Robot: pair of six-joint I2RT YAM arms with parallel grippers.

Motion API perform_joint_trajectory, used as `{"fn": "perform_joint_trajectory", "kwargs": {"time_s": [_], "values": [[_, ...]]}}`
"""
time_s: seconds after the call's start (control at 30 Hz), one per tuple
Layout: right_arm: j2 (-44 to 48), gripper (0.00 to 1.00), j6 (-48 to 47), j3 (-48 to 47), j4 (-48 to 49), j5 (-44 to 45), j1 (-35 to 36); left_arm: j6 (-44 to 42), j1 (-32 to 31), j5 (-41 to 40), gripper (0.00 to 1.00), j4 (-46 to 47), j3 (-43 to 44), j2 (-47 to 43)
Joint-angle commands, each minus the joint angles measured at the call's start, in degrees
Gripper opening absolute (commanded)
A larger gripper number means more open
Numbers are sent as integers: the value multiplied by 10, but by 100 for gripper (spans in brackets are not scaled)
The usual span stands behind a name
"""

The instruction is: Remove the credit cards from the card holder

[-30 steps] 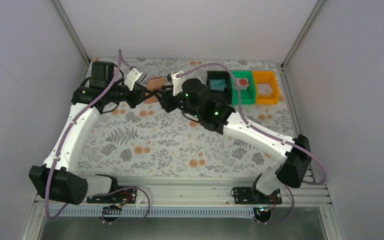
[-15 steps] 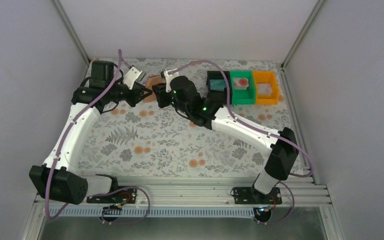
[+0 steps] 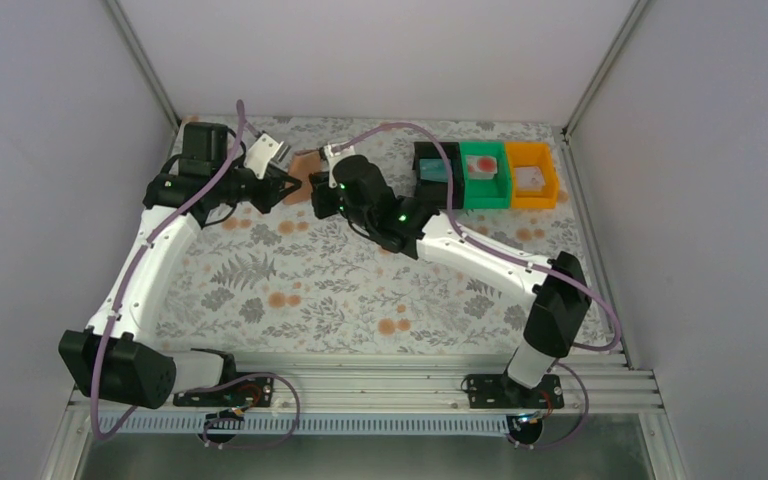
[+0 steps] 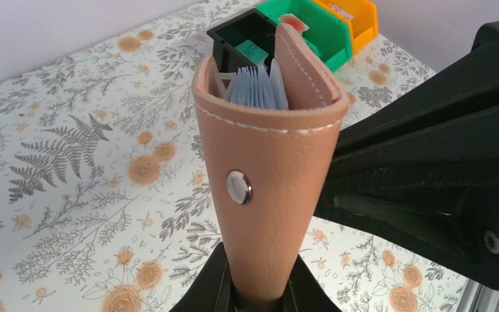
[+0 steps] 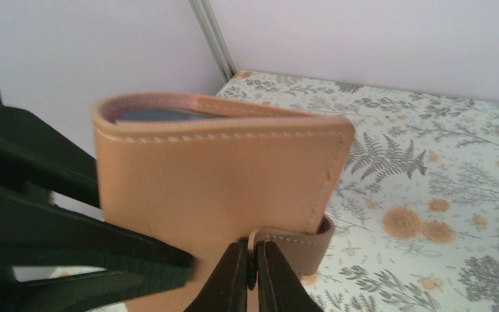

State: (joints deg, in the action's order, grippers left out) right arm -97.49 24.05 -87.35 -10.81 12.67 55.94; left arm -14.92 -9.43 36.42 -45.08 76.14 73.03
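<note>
The card holder (image 4: pixel 266 188), one salmon-tan bifold, is held off the table (image 3: pixel 360 300) near its far edge, left of the middle, standing on end with its folded spine and snap stud (image 4: pixel 238 187) towards the left wrist camera. The left gripper (image 4: pixel 260 298) is clamped on its lower end. The right gripper (image 5: pixel 252 268) has its fingers drawn together on the thin edge of the closure strap (image 5: pixel 299 244). Light-blue pocket leaves show in the open top, but whether any card sits among them cannot be told. Three bins stand in a row at the far-right corner, each holding one card: the black bin (image 3: pixel 420 188) a teal card (image 3: pixel 436 170), the green bin (image 3: pixel 485 201) a white card with a red mark (image 3: pixel 484 167), the orange bin (image 3: pixel 532 202) a whitish card (image 3: pixel 530 178). The task is judged to be well advanced, with three cards out. What is left appears to be spreading the holder to check for any further card.
</note>
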Motion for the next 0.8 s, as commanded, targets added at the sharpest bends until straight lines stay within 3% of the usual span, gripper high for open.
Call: {"fn": "perform_joint_trajectory", "kwargs": {"time_s": [0.0,0.2,0.33,0.47,0.53,0.63,0.77], "values": [[-16,4,-4,6,-31,44,0,1,-8,69,2,17,4,-17],[57,4,6,101,-7,44,-49,-11,-8,77,3,14,2,-24],[124,7,-53,192,41,-70,-104,-27,-8,97,2,6,1,-26],[193,47,-149,257,79,-214,-133,-64,-8,146,2,-19,5,-28],[221,62,-189,274,86,-295,-150,-88,-9,166,2,-38,8,-32],[248,73,-212,275,88,-393,-175,-141,-13,201,2,-71,14,-38],[250,75,-218,233,99,-503,-198,-218,-19,270,2,-122,21,-50]]}}
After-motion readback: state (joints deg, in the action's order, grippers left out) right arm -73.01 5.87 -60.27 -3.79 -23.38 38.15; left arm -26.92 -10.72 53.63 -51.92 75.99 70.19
